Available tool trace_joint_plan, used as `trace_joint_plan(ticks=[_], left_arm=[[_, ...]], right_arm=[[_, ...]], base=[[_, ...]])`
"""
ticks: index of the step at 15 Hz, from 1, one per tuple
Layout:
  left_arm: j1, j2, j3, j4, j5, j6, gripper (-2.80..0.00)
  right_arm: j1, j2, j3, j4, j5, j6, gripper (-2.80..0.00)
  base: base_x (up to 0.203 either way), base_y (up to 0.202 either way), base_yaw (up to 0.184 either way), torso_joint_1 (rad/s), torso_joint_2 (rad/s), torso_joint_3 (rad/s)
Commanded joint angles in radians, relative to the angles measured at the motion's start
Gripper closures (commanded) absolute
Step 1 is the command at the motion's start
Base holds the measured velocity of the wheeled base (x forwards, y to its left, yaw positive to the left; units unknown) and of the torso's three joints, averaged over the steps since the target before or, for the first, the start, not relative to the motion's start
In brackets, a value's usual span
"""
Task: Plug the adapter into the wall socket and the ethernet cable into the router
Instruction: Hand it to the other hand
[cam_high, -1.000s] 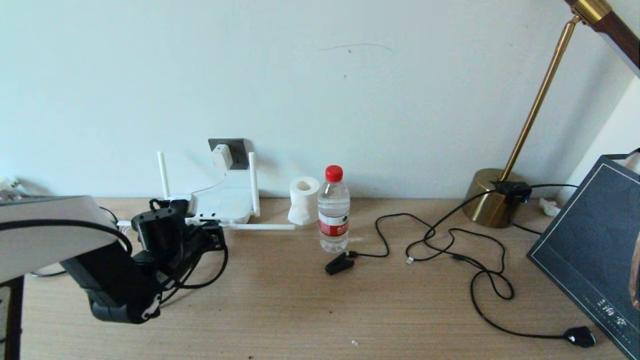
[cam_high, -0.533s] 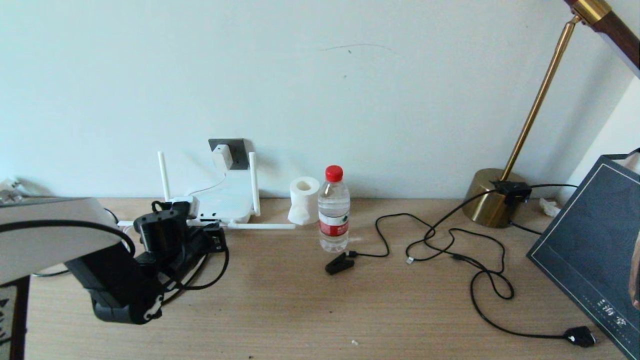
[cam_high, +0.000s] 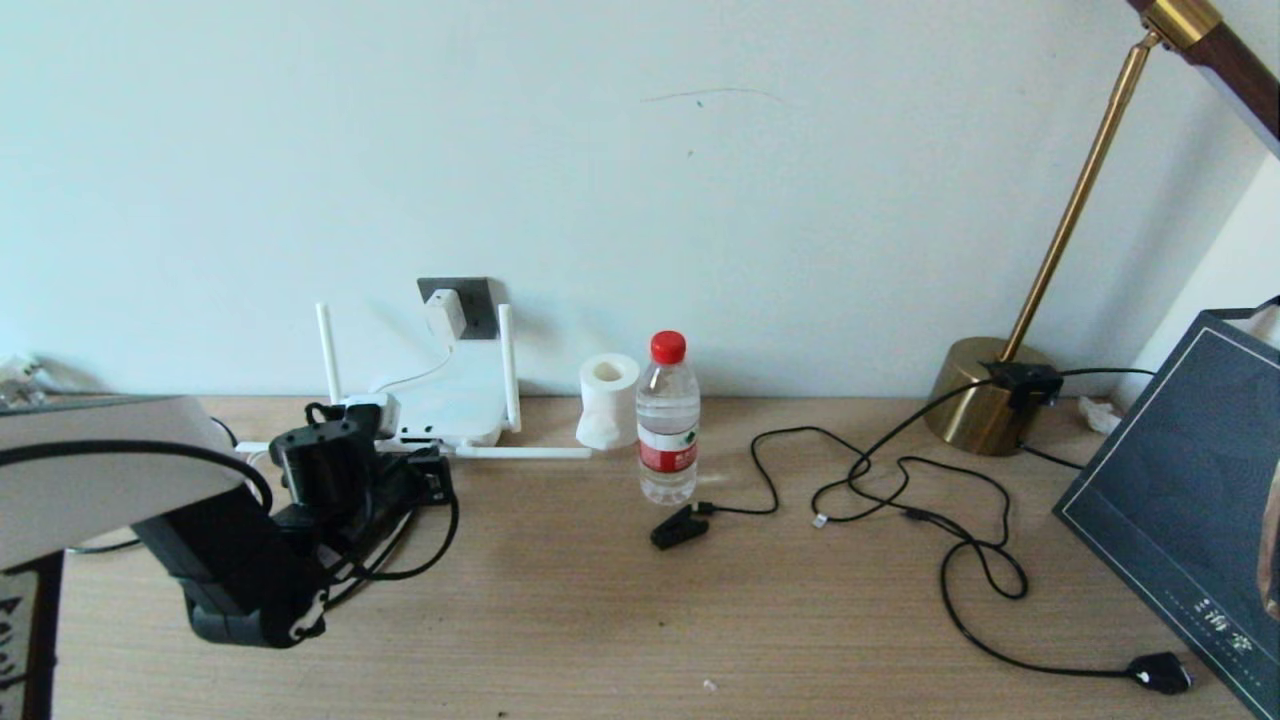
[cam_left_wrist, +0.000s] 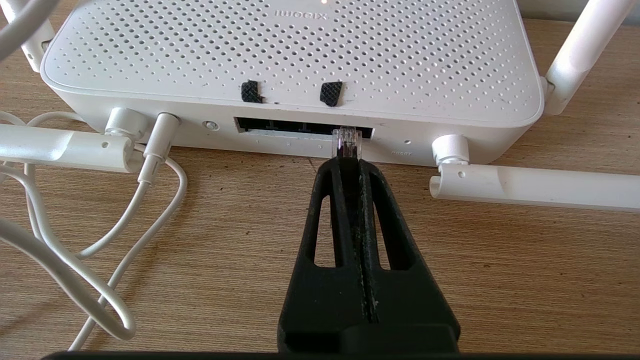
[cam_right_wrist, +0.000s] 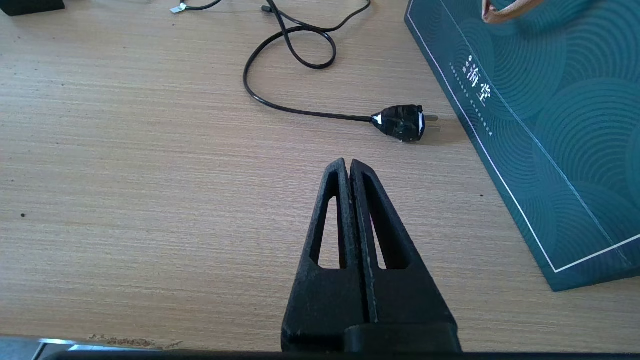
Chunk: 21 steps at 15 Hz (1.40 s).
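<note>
Head view: left gripper (cam_high: 432, 478) low over the surface (cam_high: 620, 620), just short of the router (cam_high: 445, 412), with a black cable (cam_high: 420, 560) looping back beneath the arm. Beyond the gripper, up the wall: adapter (cam_high: 444, 313) seated in the socket (cam_high: 468, 300), white cord dropping to the router, so that half looks done. Well off to the gripper's right: bottle (cam_high: 667, 420), paper roll (cam_high: 607, 400), clip (cam_high: 678, 527). Right gripper not in view here.

Left wrist view: left gripper (cam_left_wrist: 350, 167) clenched on the cable's plug (cam_left_wrist: 346, 142), clear tip poking past the fingertips and sitting right at the mouth of the router's (cam_left_wrist: 290, 60) port strip (cam_left_wrist: 300, 127), not visibly seated. Risks, as a judgement: tip apparently near the strip's right end, so a slight sideways offset could jam it on the port edge; plug held only by its short boot, so a push could slide it back between the fingers or twist it; light router could skid away from the gripper under the push, dragging on the white cord (cam_left_wrist: 145, 170) beside it. Antenna (cam_left_wrist: 530, 185) lying just right of the fingers could be caught.

Right wrist view: right gripper (cam_right_wrist: 349, 170) closed on nothing, parked above the surface (cam_right_wrist: 150, 200); ahead of it a chunky black plug (cam_right_wrist: 402, 122), to its right a dark box (cam_right_wrist: 540, 125).
</note>
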<state>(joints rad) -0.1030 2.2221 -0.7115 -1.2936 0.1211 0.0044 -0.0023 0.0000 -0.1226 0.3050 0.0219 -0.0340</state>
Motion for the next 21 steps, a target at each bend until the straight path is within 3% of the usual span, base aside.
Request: trace_joint_plan(ticks=[1,8,11,14,16,20,21], left_arm=[[-0.001,-0.001,0.0,-0.007,0.002,0.0,0.0],[-0.005,-0.025,0.037,-0.012,0.002,0.0,0.0],[-0.01,-0.097,0.112,-0.013,-0.006,0.007,0.0],[-0.009,-0.231,0.245,0.008,-0.069,0.052,0.0],[-0.01,-0.346,0.295,0.152,-0.087,0.083,0.0],[-0.006,-0.497,0.23,0.795,-0.105,0.094,0.0],[-0.003,-0.504,0.189,0.896,-0.125,0.091,0.0]], right_arm=[[0.001,0.0,0.0,0.002,0.0,-0.001,0.0],[0.001,0.002,0.0,0.002,0.0,-0.001,0.0],[0.001,0.001,0.0,0.002,0.0,-0.001,0.0],[0.001,0.002,0.0,0.002,0.0,0.0,0.0],[0.001,0.001,0.0,0.002,0.0,-0.001,0.0],[0.001,0.0,0.0,0.002,0.0,0.0,0.0],[0.001,0.002,0.0,0.002,0.0,0.0,0.0]], base=[[0.0,0.0,0.0,0.0,0.0,0.0],[0.0,0.0,0.0,0.0,0.0,0.0],[0.0,0.0,0.0,0.0,0.0,0.0],[0.0,0.0,0.0,0.0,0.0,0.0],[0.0,0.0,0.0,0.0,0.0,0.0],[0.0,0.0,0.0,0.0,0.0,0.0],[0.0,0.0,0.0,0.0,0.0,0.0]])
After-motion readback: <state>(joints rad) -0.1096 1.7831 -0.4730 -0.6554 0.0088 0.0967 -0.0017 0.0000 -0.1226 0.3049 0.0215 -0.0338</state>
